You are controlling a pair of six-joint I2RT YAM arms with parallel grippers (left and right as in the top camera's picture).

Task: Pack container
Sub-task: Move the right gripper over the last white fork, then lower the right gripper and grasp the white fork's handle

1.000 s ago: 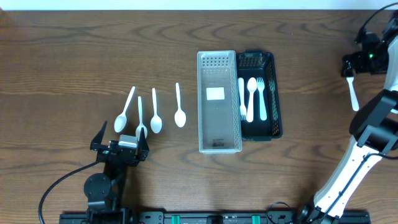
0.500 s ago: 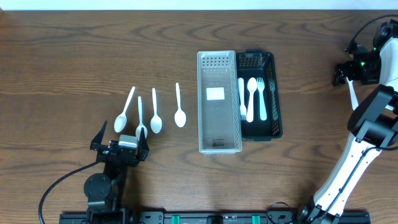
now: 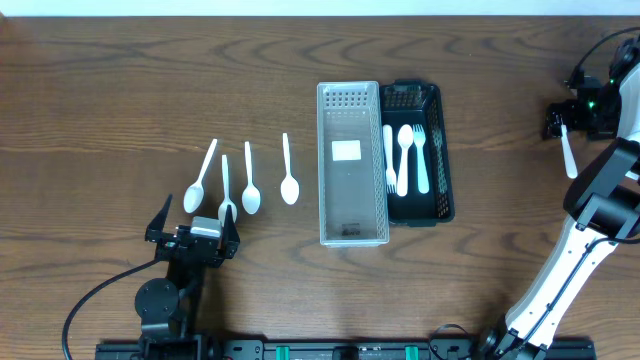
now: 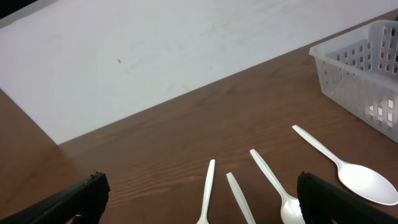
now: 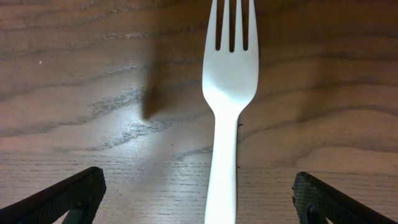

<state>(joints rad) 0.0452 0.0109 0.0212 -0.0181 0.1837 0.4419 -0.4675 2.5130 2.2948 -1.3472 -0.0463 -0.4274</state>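
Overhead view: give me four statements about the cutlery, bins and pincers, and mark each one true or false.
1. Four spoons lie left of the clear bin. True.
2. The black bin is empty. False: it holds three white utensils.
3. The right pincer grips the fork. False: it stands open over the loose fork.
4. The left pincer is open. True.
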